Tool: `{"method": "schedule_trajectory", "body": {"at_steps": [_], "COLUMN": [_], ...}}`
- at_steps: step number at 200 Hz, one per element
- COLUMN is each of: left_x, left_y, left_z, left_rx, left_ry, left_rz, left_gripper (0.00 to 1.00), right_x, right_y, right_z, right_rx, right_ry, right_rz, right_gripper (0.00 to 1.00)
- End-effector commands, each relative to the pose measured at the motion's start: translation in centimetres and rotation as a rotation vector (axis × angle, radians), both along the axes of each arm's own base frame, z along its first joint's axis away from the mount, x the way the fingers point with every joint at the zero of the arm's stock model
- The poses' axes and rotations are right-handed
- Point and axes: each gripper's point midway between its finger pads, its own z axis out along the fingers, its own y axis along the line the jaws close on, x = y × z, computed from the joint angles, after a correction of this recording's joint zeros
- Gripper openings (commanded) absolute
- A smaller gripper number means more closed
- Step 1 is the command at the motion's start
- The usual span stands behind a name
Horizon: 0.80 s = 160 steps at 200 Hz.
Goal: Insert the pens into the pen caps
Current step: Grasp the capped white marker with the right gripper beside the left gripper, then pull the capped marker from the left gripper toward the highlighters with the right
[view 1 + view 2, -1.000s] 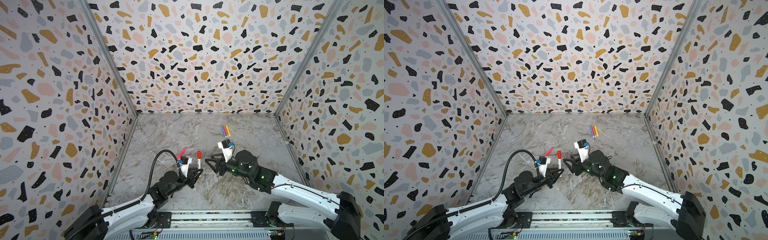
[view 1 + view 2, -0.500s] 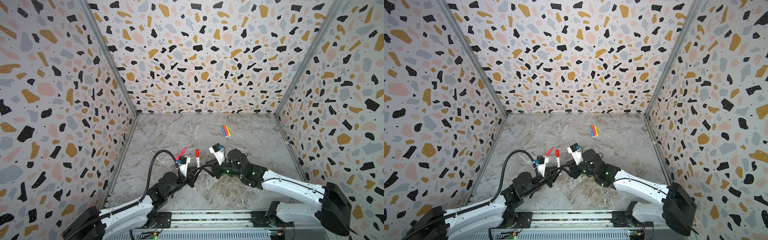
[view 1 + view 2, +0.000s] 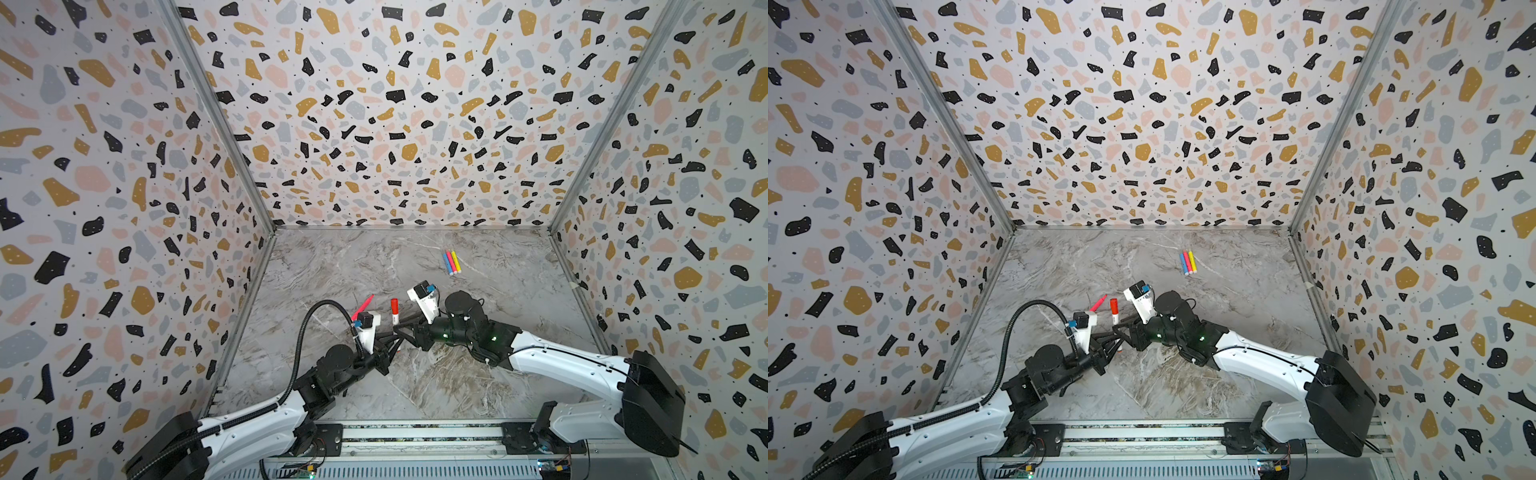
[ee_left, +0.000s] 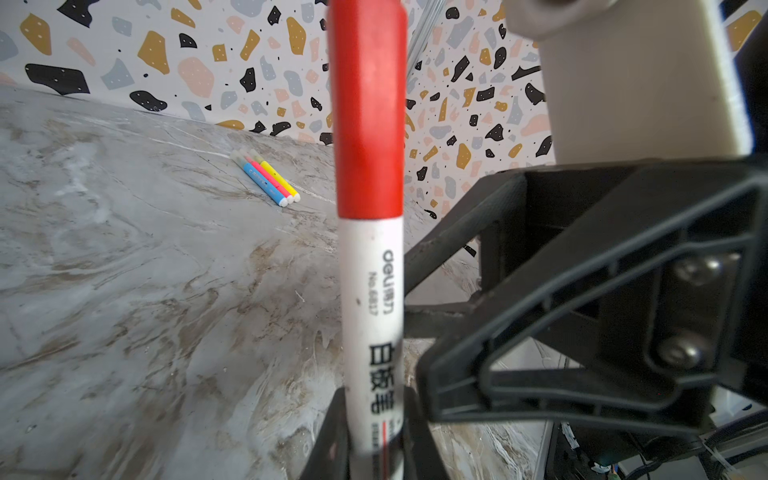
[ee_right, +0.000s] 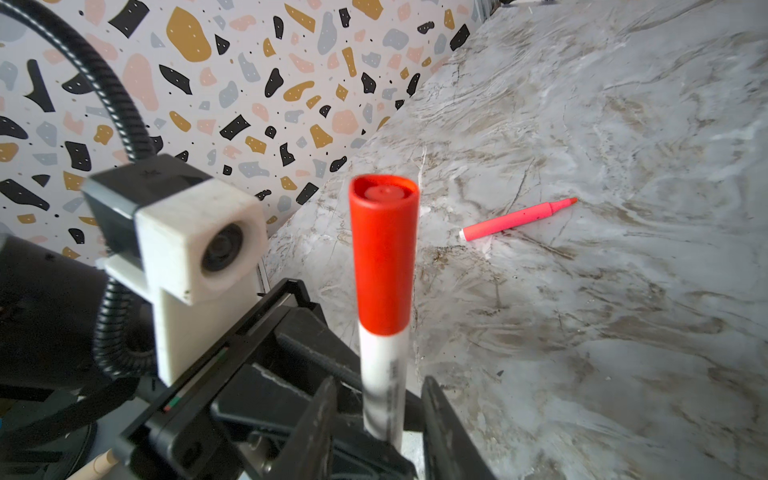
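- While the left fingers (image 4: 332,440) are clamping tight on the lower barrel of the white marker (image 4: 372,299), they are holding it upright over the desk (image 3: 436,374), near its front middle.
- Dark print is running along that barrel: "deli", "No.6817" and the characters 白板笔.
- Its red cap (image 4: 368,108) is sitting fully on the top end.
- From the opposite side, the right fingers (image 5: 440,419) are standing partly open around the same barrel, gripping nothing, a sliver of gap showing on each side.
- Just behind, a loose pink pen (image 5: 517,219) is lying uncapped on the desk.
- Farthest back, three pens (image 3: 451,262), blue, pink and yellow, are lying side by side, touching.
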Motion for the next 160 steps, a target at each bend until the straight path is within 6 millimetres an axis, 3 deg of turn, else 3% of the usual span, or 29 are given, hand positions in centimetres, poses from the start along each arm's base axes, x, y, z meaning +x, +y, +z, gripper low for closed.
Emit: {"method": "schedule_trajectory", "body": {"at_steps": [1,36,78,107,118,141,160], "left_x": [0.1,0.2,0.2,0.2,0.3,0.5,1.1], "left_y": [-0.2,-0.3,-0.6,-0.6,-0.5,-0.4,0.4], "left_z": [2.9,2.9,3.1,3.0,2.8,2.0,1.0], "left_rx": [-0.065,-0.064,-0.065,-0.065,-0.061,-0.042,-0.011], "left_ry": [-0.077,-0.077,-0.078,-0.071,-0.064,-0.045,-0.015], "left_rz": [0.002,-0.001,-0.009,-0.005,0.000,0.015,0.071], "left_gripper": [0.00,0.00,0.00,0.03,0.07,0.27,0.39], "right_x": [0.0,0.1,0.6,1.5,2.0,3.2,5.4], "right_y": [0.7,1.1,0.9,0.0,-0.5,-1.5,-3.1], "right_z": [1.5,1.0,0.5,0.4,0.3,0.1,-0.6], "right_rx": [0.045,0.029,0.020,0.021,0.020,0.007,-0.052], "right_ry": [-0.018,-0.003,0.007,0.016,0.022,0.026,0.033], "right_rz": [0.022,0.036,0.025,-0.013,-0.031,-0.071,-0.135], "right_gripper": [0.32,0.26,0.06,0.04,0.04,0.04,0.04]}}
